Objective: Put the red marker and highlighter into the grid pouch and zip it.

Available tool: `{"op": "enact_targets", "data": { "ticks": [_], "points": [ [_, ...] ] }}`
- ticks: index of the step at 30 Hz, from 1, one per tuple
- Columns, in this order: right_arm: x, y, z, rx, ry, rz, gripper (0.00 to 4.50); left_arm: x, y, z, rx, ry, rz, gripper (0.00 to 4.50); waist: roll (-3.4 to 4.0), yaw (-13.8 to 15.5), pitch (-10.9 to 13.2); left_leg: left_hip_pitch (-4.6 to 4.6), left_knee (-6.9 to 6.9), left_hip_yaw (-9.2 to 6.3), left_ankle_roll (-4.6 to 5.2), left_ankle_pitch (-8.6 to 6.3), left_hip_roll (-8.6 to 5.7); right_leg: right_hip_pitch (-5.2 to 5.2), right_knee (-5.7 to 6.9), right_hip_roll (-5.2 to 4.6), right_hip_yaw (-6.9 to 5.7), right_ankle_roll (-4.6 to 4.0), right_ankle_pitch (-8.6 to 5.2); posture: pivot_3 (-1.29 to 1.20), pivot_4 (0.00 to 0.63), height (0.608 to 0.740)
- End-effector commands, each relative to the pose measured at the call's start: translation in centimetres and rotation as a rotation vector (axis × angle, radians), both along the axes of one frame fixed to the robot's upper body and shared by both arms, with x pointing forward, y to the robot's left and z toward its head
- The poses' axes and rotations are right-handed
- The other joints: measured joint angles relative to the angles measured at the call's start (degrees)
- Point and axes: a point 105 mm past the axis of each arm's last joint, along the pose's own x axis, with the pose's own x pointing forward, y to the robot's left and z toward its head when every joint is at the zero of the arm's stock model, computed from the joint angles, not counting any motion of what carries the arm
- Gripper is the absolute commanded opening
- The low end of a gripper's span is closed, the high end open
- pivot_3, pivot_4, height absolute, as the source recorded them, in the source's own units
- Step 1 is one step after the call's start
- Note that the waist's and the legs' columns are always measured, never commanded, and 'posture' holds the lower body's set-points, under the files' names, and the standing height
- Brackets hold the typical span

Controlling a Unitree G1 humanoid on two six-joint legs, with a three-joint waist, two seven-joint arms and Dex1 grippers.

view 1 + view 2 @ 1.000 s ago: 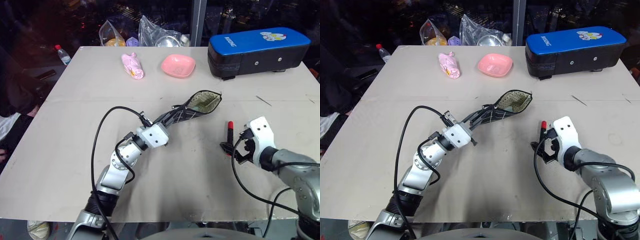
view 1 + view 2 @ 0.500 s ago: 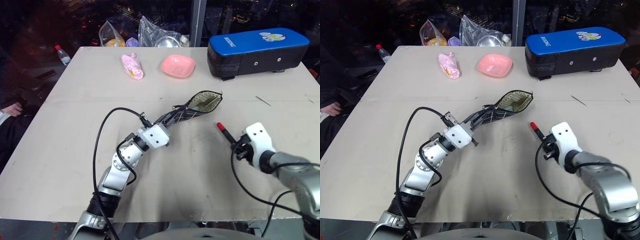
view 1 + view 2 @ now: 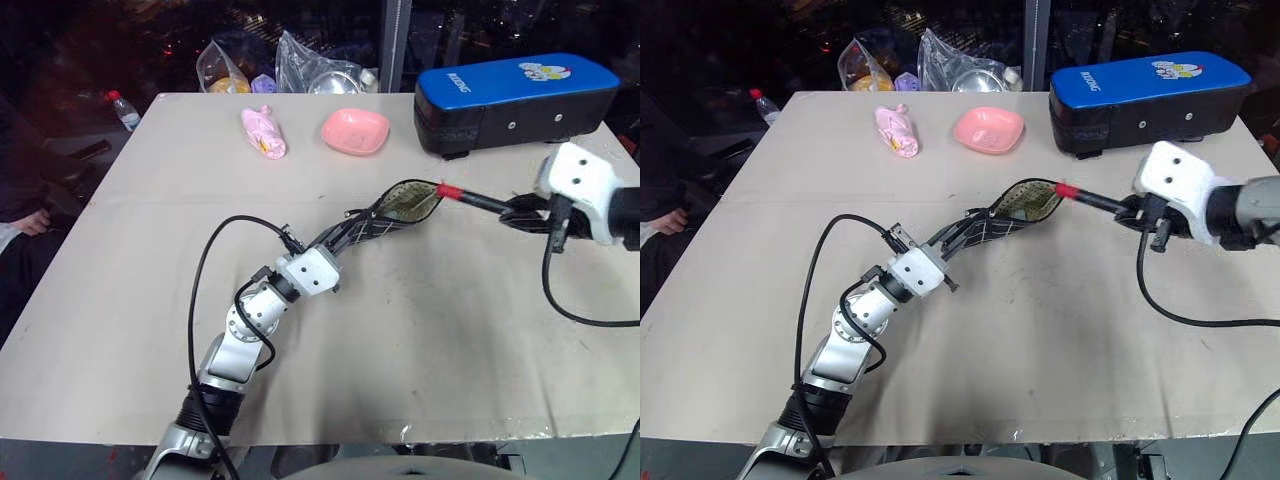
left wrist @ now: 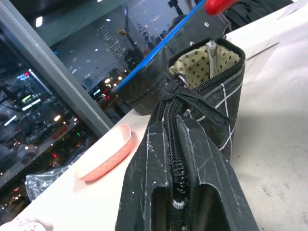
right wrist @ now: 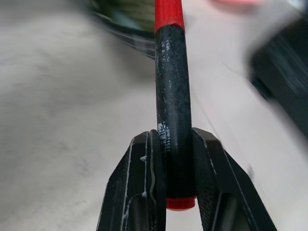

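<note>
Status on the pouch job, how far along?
Done: left gripper holds the pouch up with its mouth open; whether the highlighter is inside can't be told. In hand: right gripper clamps the marker, red tip at the mouth, not in yet. Left: drop marker in, zip.
</note>
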Motion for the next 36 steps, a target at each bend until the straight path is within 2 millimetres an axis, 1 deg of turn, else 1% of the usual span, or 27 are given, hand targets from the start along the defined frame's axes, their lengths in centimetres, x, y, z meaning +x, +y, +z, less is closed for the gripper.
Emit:
{"op": "enact_targets", "data": {
  "ticks": [1,3,7,9,13,16,18,20,23,24,25,27,28,29,30,31,32,34,36],
  "points": [
    [0.5,1.1,0.9,-0.134,-0.084,0.131,0.27,-0.4,-0.7,1.2,-0.010,-0.052,-0.032,0.00,0.00,0.10,0.00,-0.01,0.01,-0.01,0.00,0.00,0.00,0.00,-0.01,0.00,0.00,0.00,0.00,0.00,0.150,0.728],
    [1.2,2.0,0.6,-0.170,-0.112,0.183,0.27,-0.5,-1.0,1.2,-0.006,-0.052,-0.041,0.00,-0.01,0.15,0.00,-0.03,0.03,-0.01,0.00,0.00,-0.01,-0.02,-0.01,-0.02,-0.01,0.00,0.00,0.00,0.150,0.728],
    [3.0,3.4,-1.1,-0.282,-0.140,0.248,0.27,-0.5,-1.5,0.8,0.009,-0.054,-0.052,0.00,-0.01,0.16,0.00,-0.03,0.04,-0.01,-0.02,0.00,-0.01,-0.02,-0.01,-0.03,0.00,0.00,0.01,0.00,0.150,0.728],
    [4.0,4.1,-1.1,-0.328,-0.187,0.275,0.27,-0.5,-1.5,0.8,0.008,-0.055,-0.050,0.00,0.00,0.10,0.02,-0.06,0.04,-0.03,-0.02,0.00,-0.02,-0.05,-0.01,-0.03,0.00,0.00,0.01,0.00,0.150,0.728],
    [4.7,5.5,-1.1,-0.387,-0.237,0.344,0.27,-0.4,-1.5,0.9,0.011,-0.062,-0.050,0.00,0.03,0.12,0.03,-0.08,0.03,-0.03,-0.03,0.01,-0.04,-0.09,0.01,-0.03,0.01,0.00,0.01,0.00,0.150,0.728],
    [5.2,7.6,-0.8,-0.393,-0.315,0.415,0.27,-0.4,-1.7,0.7,0.016,-0.067,-0.052,0.00,0.03,0.07,0.03,-0.06,0.02,-0.04,-0.04,0.01,-0.05,-0.09,0.01,-0.03,0.00,-0.01,0.01,0.00,0.150,0.728],
    [5.4,8.9,-1.2,-0.399,-0.350,0.476,0.27,-0.4,-1.7,0.7,0.000,-0.062,-0.049,0.00,0.03,0.05,0.03,-0.06,0.02,-0.04,-0.04,0.01,-0.05,-0.09,0.02,-0.03,0.00,-0.01,0.01,0.00,0.150,0.728],
    [5.5,9.5,-1.8,-0.404,-0.348,0.517,0.27,-0.4,-1.6,0.7,-0.024,-0.052,-0.042,0.00,0.04,0.06,0.03,-0.06,0.02,-0.05,-0.04,0.01,-0.08,-0.09,0.04,-0.03,0.00,-0.01,0.01,0.00,0.150,0.728],
    [6.5,10.5,-2.0,-0.398,-0.392,0.562,0.27,-0.3,-1.7,0.6,-0.014,-0.054,-0.047,0.00,0.04,0.12,0.03,-0.06,0.02,-0.06,-0.06,0.02,-0.12,-0.09,0.04,-0.04,0.00,0.00,0.02,0.00,0.150,0.728],
    [6.7,10.6,-2.0,-0.397,-0.397,0.567,1.31,-0.2,-1.7,0.6,-0.012,-0.054,-0.047,0.00,0.04,0.11,0.03,-0.06,0.02,-0.05,-0.11,0.05,-0.14,-0.09,0.05,-0.04,0.01,0.00,0.02,0.00,0.150,0.728],
    [6.7,10.5,-2.1,-0.390,-0.385,0.576,1.72,-0.1,-1.7,0.8,-0.013,-0.057,-0.045,0.00,0.04,0.12,0.03,-0.06,0.02,-0.06,-0.10,0.05,-0.14,-0.09,0.06,-0.04,0.01,0.00,0.02,0.00,0.150,0.728],
    [6.9,10.4,-1.7,-0.368,-0.401,0.580,2.73,0.0,-1.6,0.9,-0.017,-0.061,-0.040,0.00,0.04,0.16,0.03,-0.05,0.02,-0.08,-0.11,0.05,-0.15,-0.09,0.07,-0.04,-0.01,0.00,0.02,0.00,0.150,0.728],
    [6.9,10.5,-1.4,-0.349,-0.420,0.583,3.09,0.0,-1.6,1.0,-0.018,-0.062,-0.039,0.00,0.04,0.15,0.03,-0.05,0.02,-0.09,-0.12,0.06,-0.15,-0.08,0.07,-0.04,-0.01,0.00,0.02,0.00,0.150,0.728],
    [7.0,10.2,-1.0,-0.308,-0.411,0.551,3.66,0.0,-1.6,1.0,-0.018,-0.062,-0.038,0.00,0.04,0.12,0.03,-0.06,0.02,-0.09,-0.12,0.06,-0.15,-0.09,0.07,-0.04,-0.01,0.00,0.02,0.00,0.150,0.728],
    [7.0,9.8,-0.6,-0.271,-0.398,0.523,4.09,0.0,-1.6,1.0,-0.018,-0.062,-0.038,0.00,0.05,0.09,0.04,-0.06,0.02,-0.08,-0.12,0.06,-0.16,-0.09,0.07,-0.04,0.00,0.00,0.02,0.00,0.150,0.728],
    [7.0,9.5,-0.3,-0.247,-0.385,0.504,4.42,-0.1,-1.6,1.0,-0.018,-0.062,-0.037,0.00,0.05,0.09,0.04,-0.06,0.01,-0.08,-0.11,0.05,-0.16,-0.09,0.07,-0.04,0.00,0.00,0.02,0.00,0.150,0.728],
    [6.5,9.0,0.4,-0.180,-0.334,0.471,4.42,-0.1,-1.5,1.0,-0.018,-0.061,-0.034,0.00,0.05,0.10,0.04,-0.05,0.01,-0.09,-0.11,0.05,-0.15,-0.09,0.08,-0.04,0.00,0.00,0.02,0.00,0.150,0.728],
    [5.5,8.6,1.4,-0.085,-0.264,0.445,4.42,-0.1,-1.3,1.0,-0.019,-0.060,-0.030,0.00,0.05,0.23,0.04,-0.06,0.01,-0.13,-0.09,0.04,-0.15,-0.09,0.08,-0.04,-0.01,-0.01,0.02,0.00,0.150,0.728],
    [4.1,9.2,3.1,0.130,-0.188,0.402,4.42,-0.1,-1.2,0.8,-0.020,-0.056,-0.027,0.00,0.05,0.16,0.04,-0.07,0.01,-0.12,-0.04,0.01,-0.15,-0.09,0.08,-0.10,-0.01,-0.01,0.02,0.00,0.150,0.728]
  ]
}}
